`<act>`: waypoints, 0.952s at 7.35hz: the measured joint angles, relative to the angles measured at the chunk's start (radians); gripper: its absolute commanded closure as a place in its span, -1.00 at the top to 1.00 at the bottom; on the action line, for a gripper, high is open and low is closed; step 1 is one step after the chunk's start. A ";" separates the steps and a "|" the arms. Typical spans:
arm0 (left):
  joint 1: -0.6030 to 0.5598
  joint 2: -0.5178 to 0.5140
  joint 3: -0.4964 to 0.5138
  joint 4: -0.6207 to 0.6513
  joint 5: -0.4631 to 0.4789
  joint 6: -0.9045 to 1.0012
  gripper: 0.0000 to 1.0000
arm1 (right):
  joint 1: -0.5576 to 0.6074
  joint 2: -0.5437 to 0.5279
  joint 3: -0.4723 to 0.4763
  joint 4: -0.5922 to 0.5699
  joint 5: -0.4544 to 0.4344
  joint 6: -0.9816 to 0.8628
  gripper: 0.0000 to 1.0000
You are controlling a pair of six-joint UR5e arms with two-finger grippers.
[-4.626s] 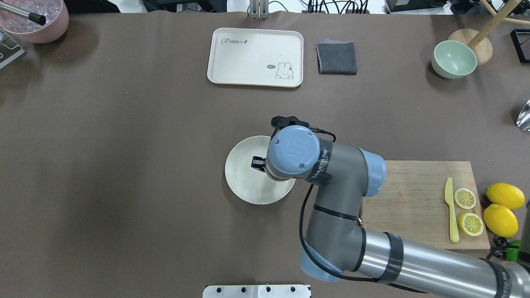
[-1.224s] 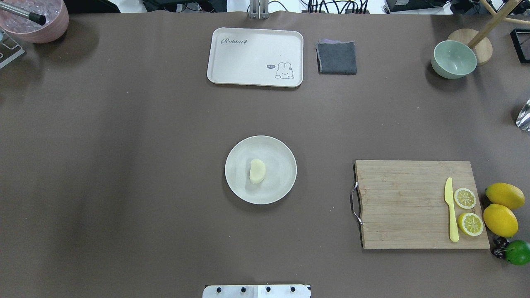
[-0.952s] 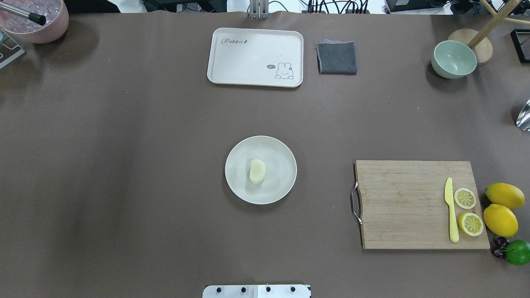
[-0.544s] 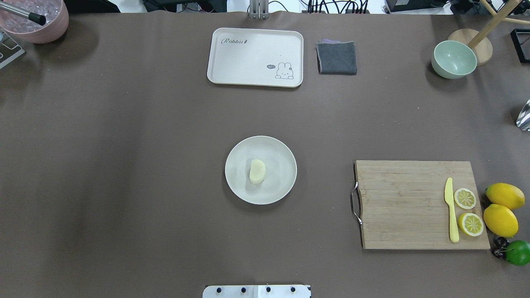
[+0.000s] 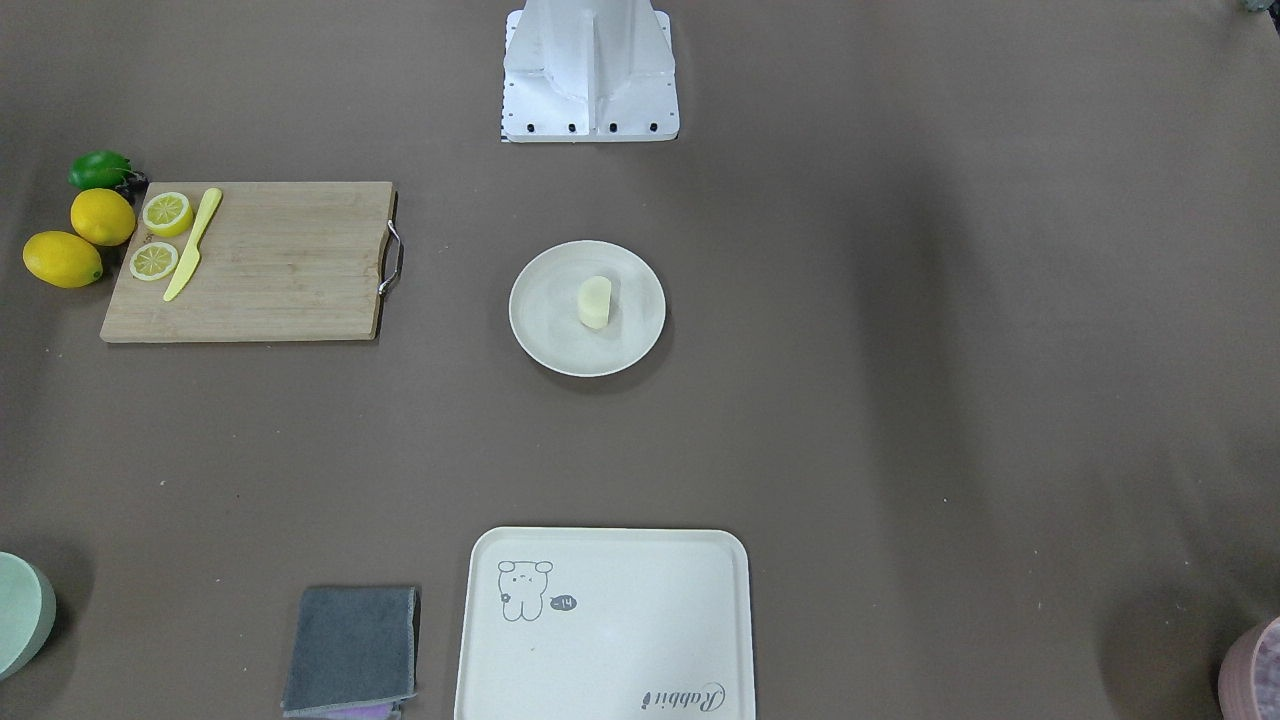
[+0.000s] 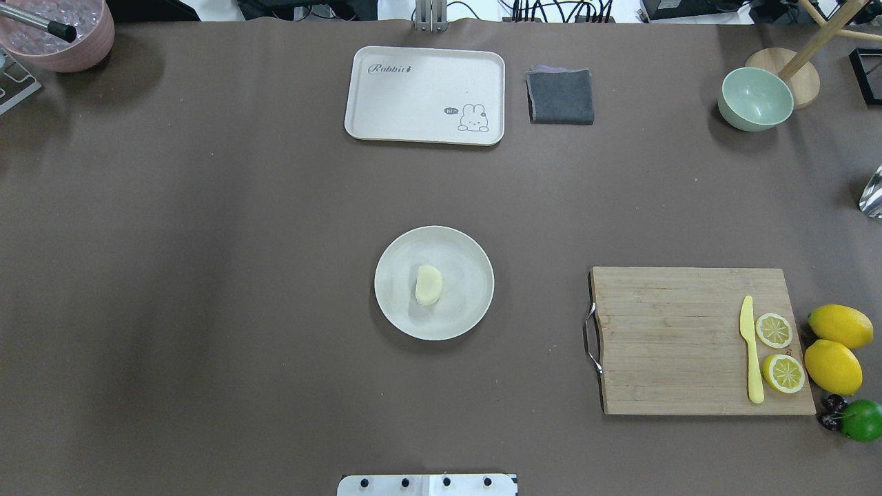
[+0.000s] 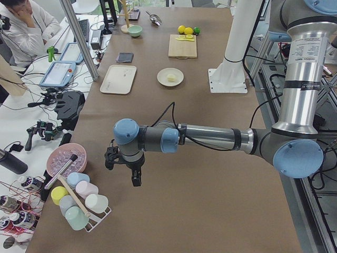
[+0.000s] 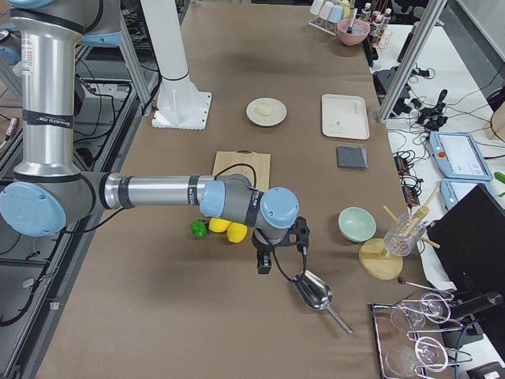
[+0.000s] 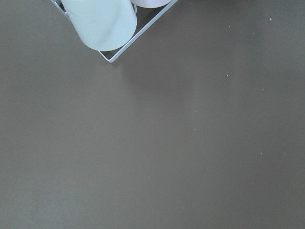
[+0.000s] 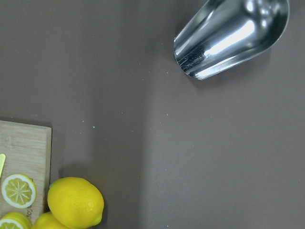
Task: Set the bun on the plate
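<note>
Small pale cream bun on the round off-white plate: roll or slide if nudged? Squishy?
Probably no free roll: the small pale cream bun has one flat side, so it would likely rock or tip. Its smooth skin on the smooth round off-white plate suggests it may slide when pushed. It looks small and is likely light; softness cannot be judged here.

Bright even light, soft shadow bands across the table (image 6: 207, 275) (faint), glare on the metal scoop (image 10: 228, 38), sharp focus
</note>
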 measured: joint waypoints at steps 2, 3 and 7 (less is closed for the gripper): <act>0.000 0.000 -0.001 -0.011 0.002 0.001 0.97 | 0.000 -0.005 0.000 0.022 -0.008 -0.004 1.00; 0.000 0.000 0.000 -0.013 0.003 0.003 0.97 | 0.000 -0.010 0.006 0.025 -0.005 -0.005 1.00; 0.007 0.007 0.003 -0.013 0.006 0.004 0.97 | 0.000 -0.034 0.035 0.054 -0.031 -0.005 1.00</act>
